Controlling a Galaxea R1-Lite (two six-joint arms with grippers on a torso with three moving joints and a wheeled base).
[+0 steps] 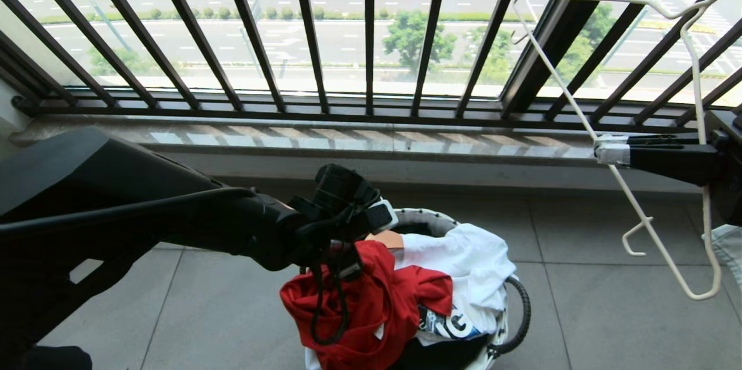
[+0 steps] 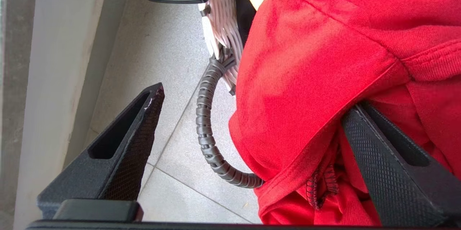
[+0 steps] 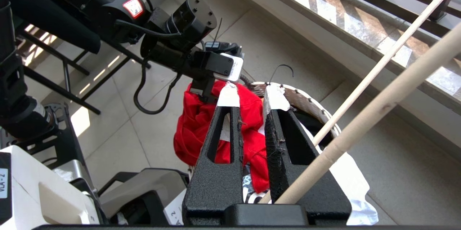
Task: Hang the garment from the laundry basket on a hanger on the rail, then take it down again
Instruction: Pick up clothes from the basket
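You see grey floor tiles (image 1: 579, 300) below the barred window (image 1: 365, 39); left end effector (image 2: 248, 129) spread wide at the red garment (image 1: 371, 300), right end effector (image 3: 252, 96) clamped on the hanger (image 1: 655, 144).

Bare floor (image 1: 608, 300) right of the laundry basket (image 1: 440, 220) seems passable.

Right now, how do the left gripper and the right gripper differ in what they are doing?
The left gripper stands wide open low over the round white woven basket, one finger pressed into the red T-shirt; the right gripper is shut on the thin white wire hanger, held off to the side. The left one has nothing clamped, while the right one carries its load. Both have black textured fingers.
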